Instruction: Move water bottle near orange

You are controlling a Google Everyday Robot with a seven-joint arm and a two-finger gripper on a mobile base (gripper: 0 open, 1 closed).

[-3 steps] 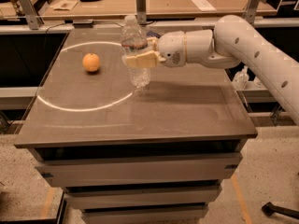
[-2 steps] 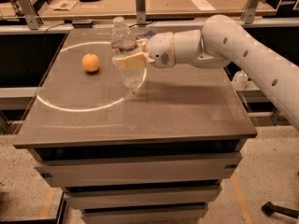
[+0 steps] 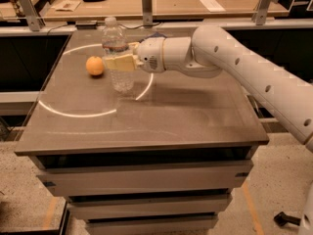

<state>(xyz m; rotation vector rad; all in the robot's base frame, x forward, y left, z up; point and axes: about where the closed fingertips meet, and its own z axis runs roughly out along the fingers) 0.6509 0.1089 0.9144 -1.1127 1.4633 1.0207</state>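
Table (image 3: 176, 116): carries both items at its far left.

Arm (image 3: 254, 82): reaches in from the right at bottle height.

Water bottle (image 3: 115, 38): upright, just right of the orange; whether its base touches the table cannot be told.

Pincer (image 3: 117, 62): clenched on the bottle's mid-body.

Orange (image 3: 95, 65): round and free to roll.

Risk: further leftward travel would likely nudge the orange away. Letting go while tilted or raised could topple the tall bottle.

claw (image 3: 114, 62) with water bottle (image 3: 115, 37) shifted left, nearer orange (image 3: 95, 66)
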